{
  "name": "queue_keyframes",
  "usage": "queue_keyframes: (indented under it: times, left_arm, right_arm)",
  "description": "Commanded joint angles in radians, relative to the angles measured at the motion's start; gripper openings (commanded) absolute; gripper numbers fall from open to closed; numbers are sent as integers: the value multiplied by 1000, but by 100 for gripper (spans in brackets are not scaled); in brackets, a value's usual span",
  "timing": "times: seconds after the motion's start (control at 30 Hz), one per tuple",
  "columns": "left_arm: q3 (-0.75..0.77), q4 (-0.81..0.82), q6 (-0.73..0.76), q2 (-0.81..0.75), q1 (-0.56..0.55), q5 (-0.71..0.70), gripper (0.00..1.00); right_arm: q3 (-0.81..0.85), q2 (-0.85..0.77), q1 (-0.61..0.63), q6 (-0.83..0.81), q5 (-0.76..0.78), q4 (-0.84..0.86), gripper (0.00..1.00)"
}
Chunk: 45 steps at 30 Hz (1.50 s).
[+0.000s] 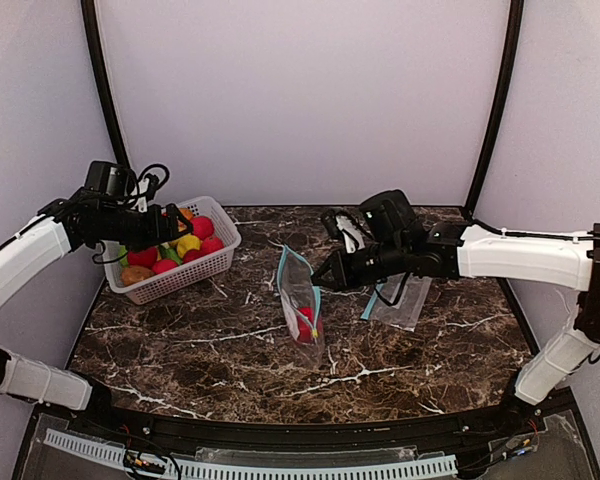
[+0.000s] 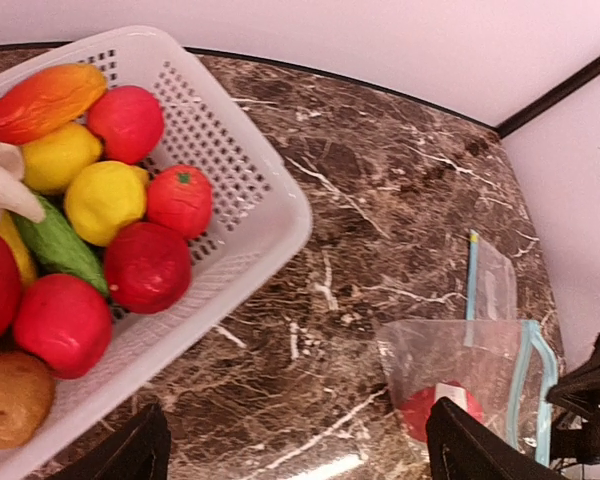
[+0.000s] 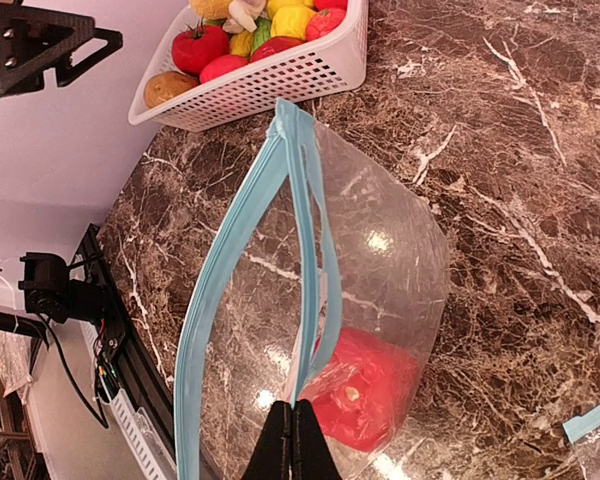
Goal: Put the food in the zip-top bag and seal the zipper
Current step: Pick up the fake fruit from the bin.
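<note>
The right tool [image 3: 290,435] pinches the zip-top bag [image 3: 380,280] by its rim — if it slips, the mouth may collapse before the spread, empty left tool [image 2: 300,452] brings food [image 2: 145,265].

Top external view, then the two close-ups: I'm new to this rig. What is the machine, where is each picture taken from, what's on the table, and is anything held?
The machine is two robot arms bolted at the table's near edge. The wide picture comes from a fixed camera above and behind them. The other two come from a camera on each wrist. On the dark marble table stands a white lattice basket of toy fruits and vegetables. Beside it is a clear zip-top bag with one red toy inside, and a second bag lies flat. The left end effector hangs open and empty by the basket. The right end effector is shut on the first bag's blue zipper edge, holding it up.
</note>
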Motion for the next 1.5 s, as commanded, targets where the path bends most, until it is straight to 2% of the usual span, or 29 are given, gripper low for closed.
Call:
queue_keyframes:
  times: [0.0,0.23,0.43,0.73,1.2,1.47]
  left_arm:
    - [58,-117,151,64,129,-11,90]
    - [126,-26,185,198,352,10,95]
    - [211,25,200,354,434,10,97]
    - [326,53,209,546,470,-35,99]
    - [434,58,238,691,477,-88,99]
    - [455,44,265,725,477,-113,83]
  right_arm:
    - [21,-41,12,-10,24,3,0]
    - [33,-38,14,-9,28,3,0]
    - [53,-21,16,-10,25,3,0]
    - [82,2,16,-11,26,-7,0]
    - [133,62,16,-32,18,-32,0]
    - [139,74,16,-32,16,-35,0]
